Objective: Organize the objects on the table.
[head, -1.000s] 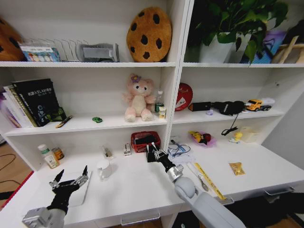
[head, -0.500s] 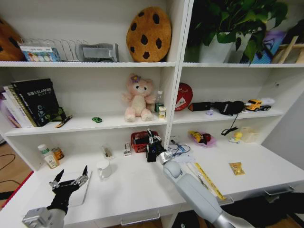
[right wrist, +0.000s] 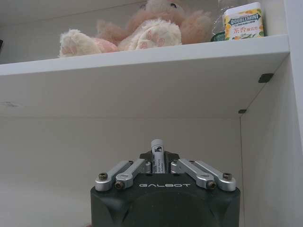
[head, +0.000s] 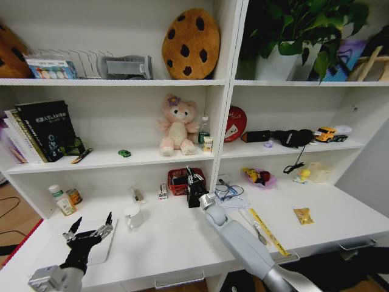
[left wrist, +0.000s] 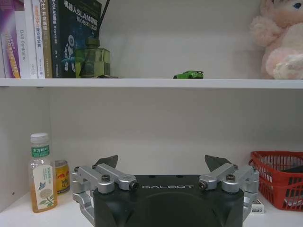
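Observation:
My right gripper point(head: 194, 180) hovers at the red mesh basket point(head: 178, 188) at the back of the table point(head: 170, 240). It is shut on a white-and-black pen point(right wrist: 157, 152) that stands up between the fingers of this gripper point(right wrist: 158, 160). More pens point(head: 229, 191) lie on papers to its right. Near the table's front left corner my left gripper point(head: 91, 230) is open above the silver laptop point(head: 104, 248); the left wrist view shows this gripper point(left wrist: 162, 163) with nothing in it. A green toy car point(head: 124, 153) sits on the shelf above point(left wrist: 188, 74).
A white mug point(head: 132, 216) stands between the arms. A yellow ruler point(head: 265, 230) and a yellow packet point(head: 302, 215) lie to the right. A bottle point(head: 61, 199) and a can point(head: 74, 196) stand at the back left. Shelves hold books point(head: 45, 129) and a plush toy point(head: 176, 126).
My right gripper has moved back and slightly left with the pen, staying near the red basket. The left arm has stayed still.

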`<state>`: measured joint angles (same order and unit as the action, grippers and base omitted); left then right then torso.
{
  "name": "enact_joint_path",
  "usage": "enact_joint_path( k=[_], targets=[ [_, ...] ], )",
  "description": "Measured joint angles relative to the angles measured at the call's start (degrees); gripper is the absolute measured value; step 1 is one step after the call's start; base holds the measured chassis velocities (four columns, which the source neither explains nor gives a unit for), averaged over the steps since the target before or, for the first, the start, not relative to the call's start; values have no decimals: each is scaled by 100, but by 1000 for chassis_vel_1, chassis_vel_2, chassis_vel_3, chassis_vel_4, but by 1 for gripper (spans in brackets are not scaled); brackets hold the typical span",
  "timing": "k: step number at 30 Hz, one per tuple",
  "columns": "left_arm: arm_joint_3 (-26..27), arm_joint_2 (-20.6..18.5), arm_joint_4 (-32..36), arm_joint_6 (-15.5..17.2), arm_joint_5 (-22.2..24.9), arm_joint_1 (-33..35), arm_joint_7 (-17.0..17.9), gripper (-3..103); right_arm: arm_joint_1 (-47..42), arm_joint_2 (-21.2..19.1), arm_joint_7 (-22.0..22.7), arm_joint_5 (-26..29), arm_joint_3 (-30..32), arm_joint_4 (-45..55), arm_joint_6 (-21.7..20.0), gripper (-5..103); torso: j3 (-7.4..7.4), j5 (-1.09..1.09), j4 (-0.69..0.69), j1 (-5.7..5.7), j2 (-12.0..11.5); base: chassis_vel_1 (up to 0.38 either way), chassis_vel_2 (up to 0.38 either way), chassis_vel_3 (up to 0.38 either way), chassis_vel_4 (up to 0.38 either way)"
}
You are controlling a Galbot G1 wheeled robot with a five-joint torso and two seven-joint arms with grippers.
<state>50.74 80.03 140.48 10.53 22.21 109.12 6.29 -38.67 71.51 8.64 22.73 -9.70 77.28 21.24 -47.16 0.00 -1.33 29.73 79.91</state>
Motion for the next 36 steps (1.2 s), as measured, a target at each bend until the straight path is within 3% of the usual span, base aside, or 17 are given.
enact_joint_path(
  k=[3, 7, 11, 14, 19, 20, 22, 23, 24, 26, 28, 29, 30, 36],
  targets=[
    [0, 0, 0, 0, 0, 0, 0, 100, -26, 2, -4, -25, 33, -48, 27, 11, 0, 0, 0, 0, 1, 0, 0, 0, 0],
    [0, 0, 0, 0, 0, 0, 0, 100, -62, -8, -35, -26, 55, -49, 27, 14, 0, 0, 0, 0, 1, 0, 0, 0, 0],
    [0, 0, 0, 0, 0, 0, 0, 100, -131, 17, -98, -20, 93, -73, 3, 30, 0, 0, 0, 0, 1, 0, 0, 0, 0],
    [0, 0, 0, 0, 0, 0, 0, 100, -164, 18, -98, 15, 92, -49, -17, 35, 0, 0, 0, 0, 1, 0, 0, 0, 0],
    [0, 0, 0, 0, 0, 0, 0, 100, -221, -97, -103, 55, 59, 187, -61, 58, 0, 0, 1, 0, 1, 0, 0, 0, 0],
    [0, 0, 0, 0, 0, 0, 0, 100, -221, -97, -103, 55, 59, 187, -61, 58, 0, 0, 1, 0, 1, 0, 0, 0, 0],
    [0, 0, 0, 0, 0, 0, -1, 100, -349, -305, -36, 139, 58, 503, -193, 69, 0, 1, 2, 0, 1, 0, 0, 0, 0],
    [0, 0, 0, 0, 0, 0, -1, 100, -349, -305, -36, 139, 58, 503, -193, 69, 0, 1, 2, 0, 1, 0, 0, 0, 0],
    [0, 0, 0, 0, 0, 0, 0, 100, -533, -549, 66, 201, 77, 858, -340, 80, 0, 0, 1, 0, 1, 0, 0, 0, 0],
    [0, 0, 0, 0, 0, 0, -1, 100, -660, -693, 174, 175, 104, 1056, -388, 80, 0, 1, -1, 0, 1, 0, 0, 0, 0],
    [0, 0, 0, 0, 0, 0, -1, 100, -1096, -1106, 499, -73, 265, 1571, -453, 90, 0, 2, 0, 0, 1, 0, 0, 0, 0],
    [0, 0, 0, 0, 0, 0, -1, 100, -1096, -1106, 499, -73, 265, 1571, -453, 90, 0, 2, 0, 0, 1, 0, 0, 0, 0],
    [0, 0, 0, 0, 0, 0, -2, 100, -1367, -1332, 558, -148, 407, 1883, -552, 98, 0, 1, -2, 0, 1, 0, 0, 0, 0],
    [0, 0, 0, 0, 0, 0, -1, 100, -2554, -1850, 766, -182, 1162, 2878, -753, 100, 1, 1, 1, 0, 1, 0, 0, 0, 0]
  ],
)
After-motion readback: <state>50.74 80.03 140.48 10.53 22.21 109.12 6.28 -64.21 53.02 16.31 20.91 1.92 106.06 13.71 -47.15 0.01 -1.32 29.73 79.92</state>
